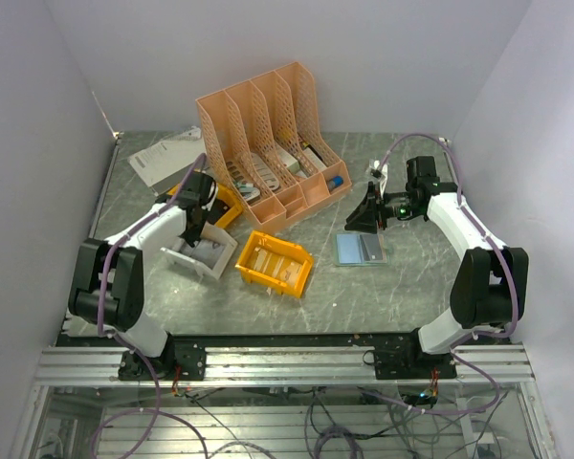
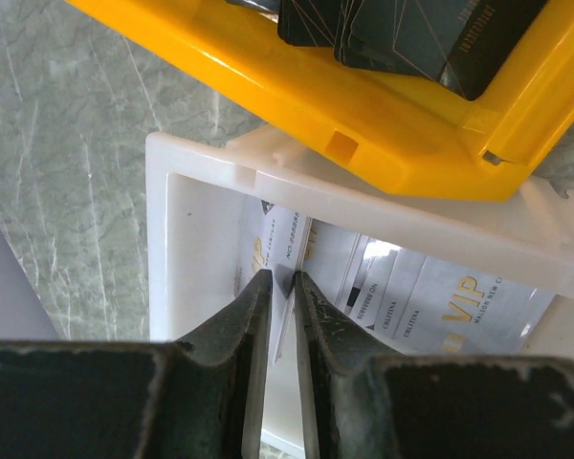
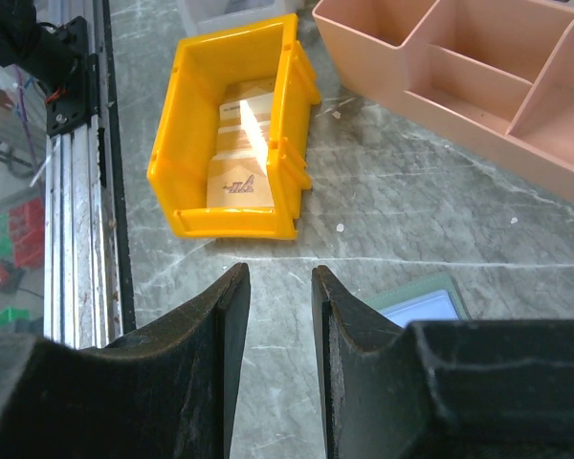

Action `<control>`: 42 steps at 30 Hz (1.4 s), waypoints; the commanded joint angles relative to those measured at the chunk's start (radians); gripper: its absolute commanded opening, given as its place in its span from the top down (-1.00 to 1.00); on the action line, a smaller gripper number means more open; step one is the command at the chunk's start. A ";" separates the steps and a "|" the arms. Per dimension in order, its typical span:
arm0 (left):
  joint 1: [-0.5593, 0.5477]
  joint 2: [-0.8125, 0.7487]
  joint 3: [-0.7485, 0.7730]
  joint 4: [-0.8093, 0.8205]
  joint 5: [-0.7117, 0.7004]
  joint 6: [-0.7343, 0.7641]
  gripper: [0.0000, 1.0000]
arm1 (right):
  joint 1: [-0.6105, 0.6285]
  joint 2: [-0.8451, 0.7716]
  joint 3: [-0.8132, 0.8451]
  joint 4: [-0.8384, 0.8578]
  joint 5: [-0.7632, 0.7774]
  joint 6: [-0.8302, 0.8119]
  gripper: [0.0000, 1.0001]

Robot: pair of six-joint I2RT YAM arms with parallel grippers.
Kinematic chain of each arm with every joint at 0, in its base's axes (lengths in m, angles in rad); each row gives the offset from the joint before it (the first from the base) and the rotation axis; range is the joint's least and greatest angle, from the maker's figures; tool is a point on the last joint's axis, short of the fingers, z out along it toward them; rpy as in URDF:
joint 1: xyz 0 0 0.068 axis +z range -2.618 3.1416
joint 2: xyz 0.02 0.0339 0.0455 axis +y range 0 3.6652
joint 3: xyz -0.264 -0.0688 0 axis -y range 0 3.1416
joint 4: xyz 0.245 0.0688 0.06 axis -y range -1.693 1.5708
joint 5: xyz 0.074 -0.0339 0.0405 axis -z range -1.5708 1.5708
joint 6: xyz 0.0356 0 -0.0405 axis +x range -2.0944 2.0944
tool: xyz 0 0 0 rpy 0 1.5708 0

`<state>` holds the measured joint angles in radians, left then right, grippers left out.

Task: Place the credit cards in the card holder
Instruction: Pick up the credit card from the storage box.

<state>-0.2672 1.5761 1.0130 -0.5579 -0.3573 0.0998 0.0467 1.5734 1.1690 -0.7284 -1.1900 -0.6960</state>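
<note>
The card holder lies open (blue inside up) toward the table's right edge; the right gripper hangs by it, fingers apart and empty. Toward the left edge the white bin holds pale credit cards; the left gripper reaches in, fingers nearly together, though I cannot tell whether they pinch one; tan cards sit in the yellow bin near the front edge.

Smooth plastics on a polished, stone-look surface.
The grey-green veined surface has a faint sheen. The yellow-orange plastic bin is smooth and glossy, the white plastic bin satiny, and the peach latticed plastic file rack matt. The white printed cards look glossy. The left pincer is matt black and scuffed.
</note>
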 commanded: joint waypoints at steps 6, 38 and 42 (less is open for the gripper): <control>0.093 0.027 0.033 -0.006 0.015 -0.041 0.48 | -0.004 -0.006 0.023 -0.013 -0.019 -0.014 0.35; 0.159 0.096 0.097 -0.001 -0.109 -0.035 0.50 | -0.004 -0.003 0.026 -0.022 -0.023 -0.020 0.34; 0.166 0.122 0.108 -0.007 -0.061 -0.028 0.48 | -0.004 -0.002 0.027 -0.025 -0.023 -0.023 0.34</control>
<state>-0.1158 1.6722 1.0817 -0.5659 -0.4629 0.0635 0.0467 1.5734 1.1690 -0.7349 -1.1908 -0.7002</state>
